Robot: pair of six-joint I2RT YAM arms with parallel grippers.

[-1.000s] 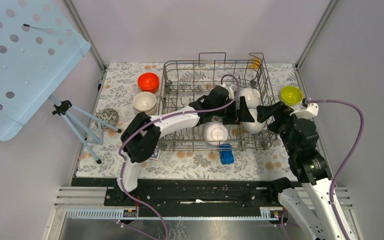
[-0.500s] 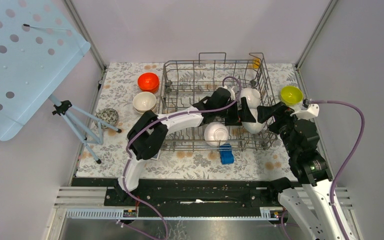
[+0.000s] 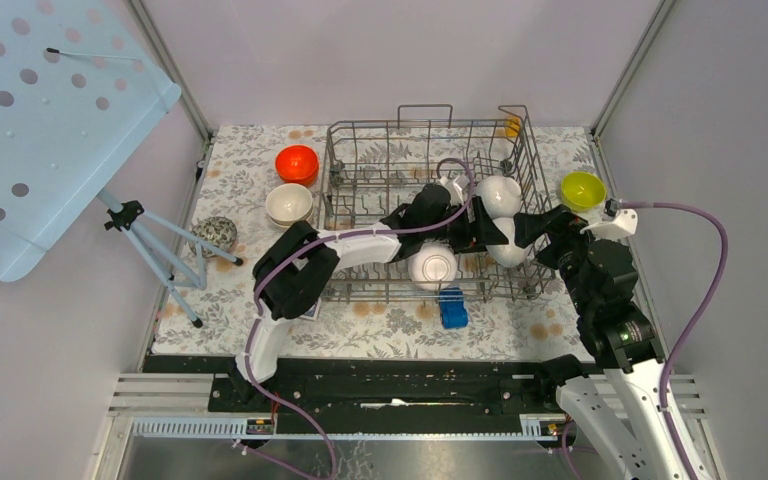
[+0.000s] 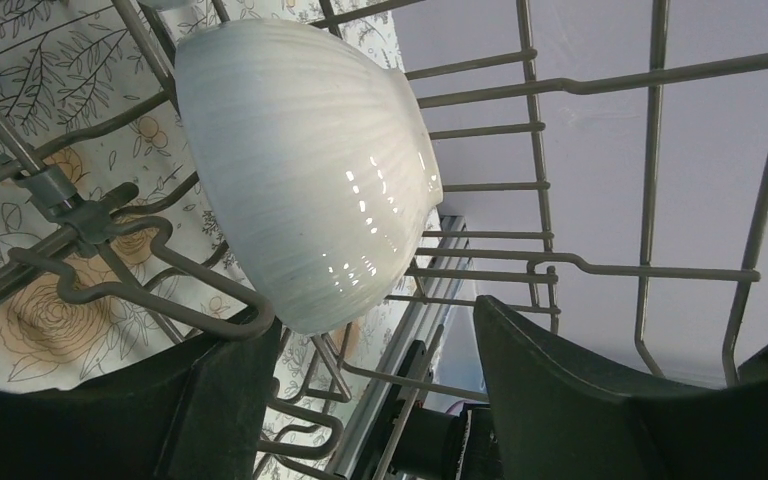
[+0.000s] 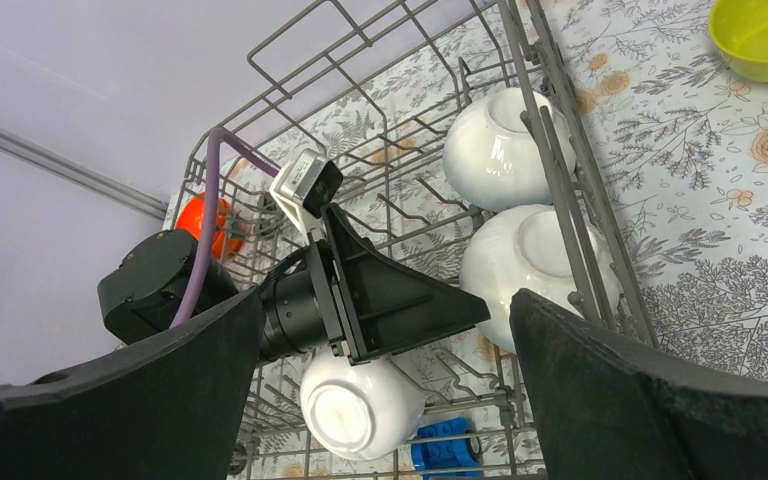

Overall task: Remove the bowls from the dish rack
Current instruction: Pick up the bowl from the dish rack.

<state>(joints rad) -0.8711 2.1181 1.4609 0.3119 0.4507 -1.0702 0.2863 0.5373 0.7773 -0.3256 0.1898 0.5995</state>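
— What is the left end effector point(image 4: 370, 318) doing?
— It is reaching into the dish rack point(image 3: 425, 124), its fingers standing apart on either side of a white bowl point(image 4: 300, 170) and not clamping it.
— And the right end effector point(image 3: 530, 228)?
— It is hovering at the rack's right side, spread wide and carrying nothing.
— And around them?
— The floral counter point(image 3: 230, 290) is bearing an orange-red bowl point(image 3: 297, 163), a beige bowl point(image 3: 289, 204) and a yellow-green bowl point(image 3: 581, 189) outside the rack, and lilac walls point(image 3: 410, 50) are closing it in.

Left claw point(image 3: 481, 233) inside dish rack point(image 3: 425, 126), three white bowls point(image 3: 432, 266) racked
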